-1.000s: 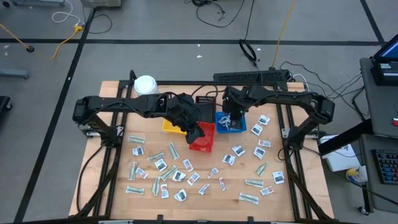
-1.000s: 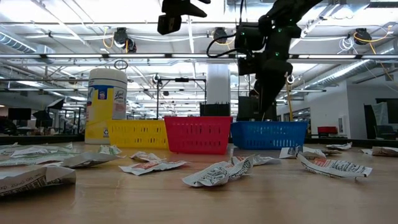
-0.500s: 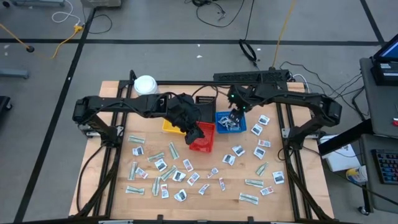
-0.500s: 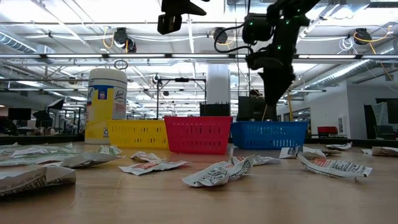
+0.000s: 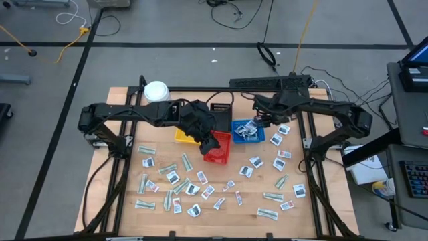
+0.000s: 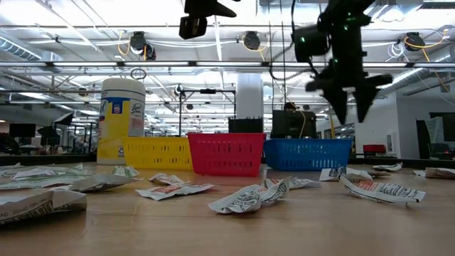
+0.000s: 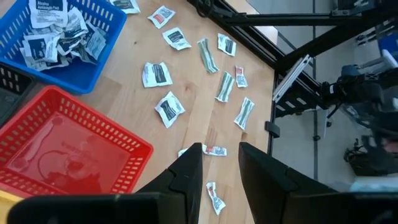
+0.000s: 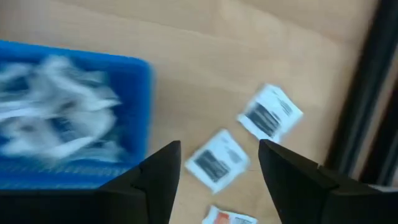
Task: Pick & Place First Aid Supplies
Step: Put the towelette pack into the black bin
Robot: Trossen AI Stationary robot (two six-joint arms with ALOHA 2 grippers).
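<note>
Mostly flat, light, crinkly packets [image 5: 255, 162], judged best pinched at an edge. Right claw [image 8: 214, 163] is seen spread, empty, at blue tray's [image 5: 235, 126] three o'clock.

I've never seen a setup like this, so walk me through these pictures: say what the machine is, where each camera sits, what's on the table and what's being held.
It is a robot with two dark arms at a wooden table. One picture looks straight down, one looks level across the tabletop, and each wrist carries a camera looking past its own claw.

Small flat first aid packets lie scattered on the table. Behind them stand a yellow basket, a red basket and a blue basket holding a heap of packets, plus a white jar.

The left claw hangs over the red basket, fingers slightly apart, holding nothing. The right claw is open and empty beside the blue basket.
</note>
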